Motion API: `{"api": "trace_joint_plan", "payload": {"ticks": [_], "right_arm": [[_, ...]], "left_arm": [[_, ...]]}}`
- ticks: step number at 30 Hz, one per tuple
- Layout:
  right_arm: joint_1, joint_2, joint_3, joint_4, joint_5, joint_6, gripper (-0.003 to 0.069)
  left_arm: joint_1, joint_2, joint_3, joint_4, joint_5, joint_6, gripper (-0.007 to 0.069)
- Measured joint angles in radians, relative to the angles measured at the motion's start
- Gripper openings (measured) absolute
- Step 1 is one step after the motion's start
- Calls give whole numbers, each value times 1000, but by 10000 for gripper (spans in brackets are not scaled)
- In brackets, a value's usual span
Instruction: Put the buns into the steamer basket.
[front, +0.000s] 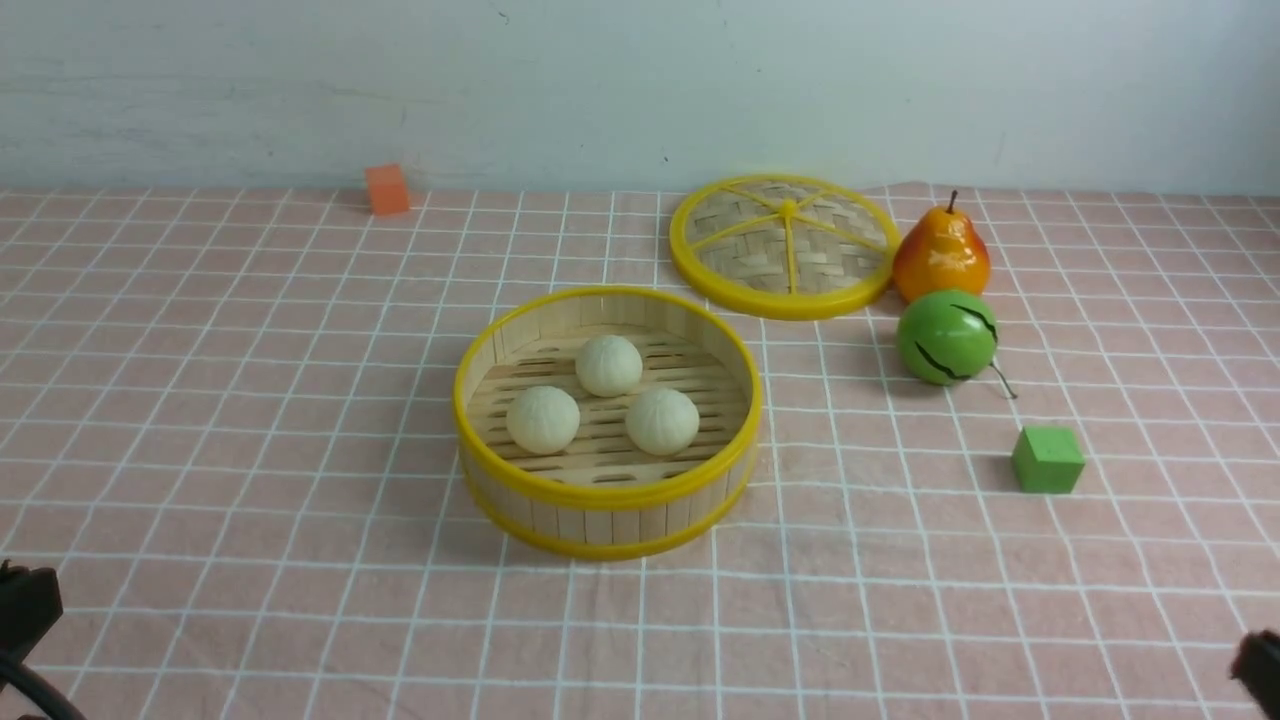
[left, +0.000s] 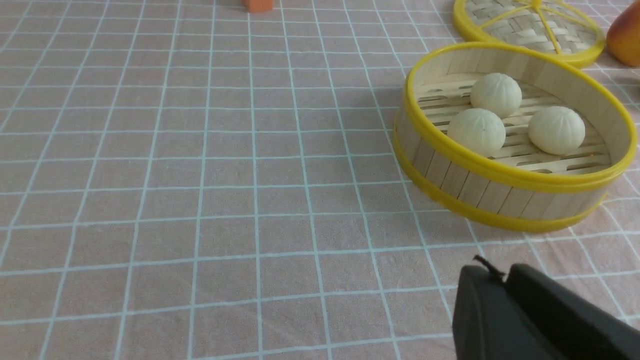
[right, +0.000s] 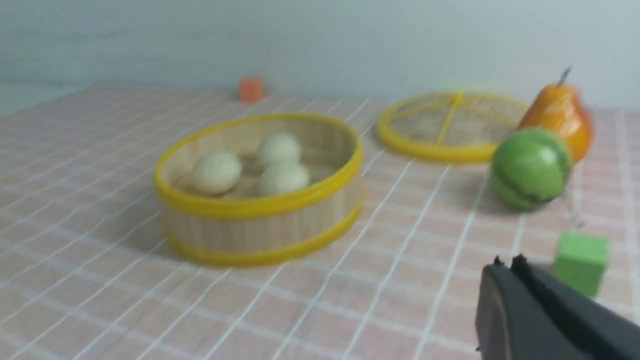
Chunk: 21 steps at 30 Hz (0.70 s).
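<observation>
My buns (front: 609, 366) sat grouped near mid-frame in the steamer basket (front: 606, 549), seemingly placed for steaming. At lower right, I had the right gripper (right: 509, 265) closed, empty; the left gripper's (left: 495, 272) jaws nearly met, holding nothing.

I see three buns, small, round and cream-white with faint pleats: one at the left (front: 543, 420), one at the right (front: 662, 421) and one farther back between them (front: 608, 366). All rest on the slatted floor of the steamer basket (front: 606, 492), apart from its wall. I view the basket upright and uncovered on the tiled surface, shallow and round, with a pale wooden-strip wall and yellow rims.
</observation>
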Motion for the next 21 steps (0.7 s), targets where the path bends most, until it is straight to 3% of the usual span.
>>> {"api": "trace_joint_plan", "payload": {"ticks": [2,4,8,12,21], "right_arm": [[-43,-57,0,70,50,-75,-10],[-122,-164,0,221,198,-237,-10],[-198,-209,0,267,412,-368,-10],[-214,-210,-7,226,552,-394,-8],[-214,-210,-11,199,572,-406,-3]], "left_arm": [[0,0,0,1,2,0,57],[0,0,0,4,2,0,57],[0,0,0,4,2,0,64],[0,0,0,5,3,0,71],[0,0,0,7,3,0,74]]}}
